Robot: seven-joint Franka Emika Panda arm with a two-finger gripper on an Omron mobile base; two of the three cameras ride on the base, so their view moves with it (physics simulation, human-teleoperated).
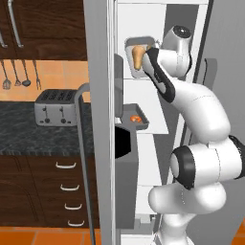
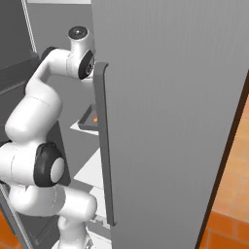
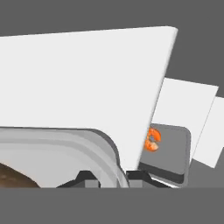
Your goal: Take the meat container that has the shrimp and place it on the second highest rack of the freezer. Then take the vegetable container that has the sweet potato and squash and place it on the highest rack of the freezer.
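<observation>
Trays: 2. Upper tray (image 1: pixel 139 45) sits tipped at the highest rack (image 3: pixel 78 74) of the freezer (image 1: pixel 162 119); lower tray (image 1: pixel 135 117) lies flat on the second highest rack (image 1: pixel 153 125).

Vegetables in the upper tray: 1 tan-orange piece visible, likely the squash (image 1: pixel 138 56); a brown edge (image 3: pixel 15 177) shows in the hand view, cannot tell which vegetable.

Shrimp (image 3: pixel 152 140): 1, orange, curled, in the lower tray.

Tool (image 3: pixel 109 177): jaws nearly closed, pinching the rim of the upper tray.

Room: freezer door (image 1: pixel 98 119) open, with a long bar handle (image 1: pixel 82 158). Dark speckled bench (image 1: pixel 28 129) at left carries 1 toaster (image 1: pixel 56 107). Four utensils (image 1: pixel 19 74) hang on the orange wall. Four drawer handles (image 1: pixel 69 194) below the bench. Orange tile floor (image 2: pixel 228 194).
</observation>
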